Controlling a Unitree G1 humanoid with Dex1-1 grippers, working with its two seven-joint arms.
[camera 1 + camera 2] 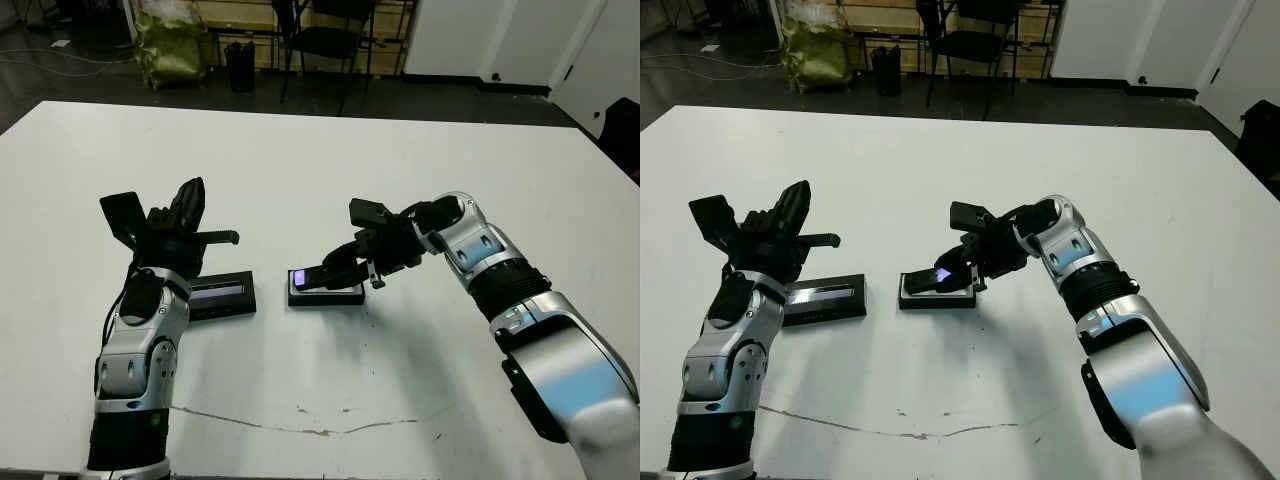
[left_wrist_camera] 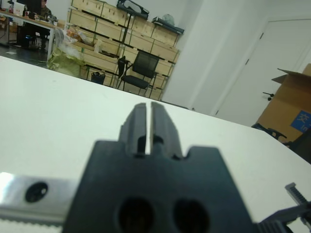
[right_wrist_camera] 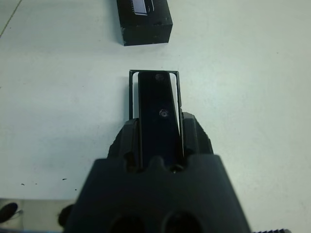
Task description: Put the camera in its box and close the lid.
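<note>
The white desk (image 1: 320,160) carries the box (image 1: 327,293) near its middle and the lid (image 1: 222,296) just to the robot's left of it, the two lying apart. The lid rests flat, pale strip upward, partly behind the left forearm. The right hand (image 1: 335,275) grips the camera (image 1: 310,277) between its two fingers, one on each long side, directly over the box. The camera lies lengthwise along the tray, its lit end tilted slightly downward toward the lid; in the right wrist view the camera (image 3: 158,114) covers most of the box (image 3: 131,92), leaving only the white lining visible at the edges. The left hand (image 1: 188,212) is raised above the desk beyond the lid, fingers pressed together with a thin slit between them, holding nothing.
</note>
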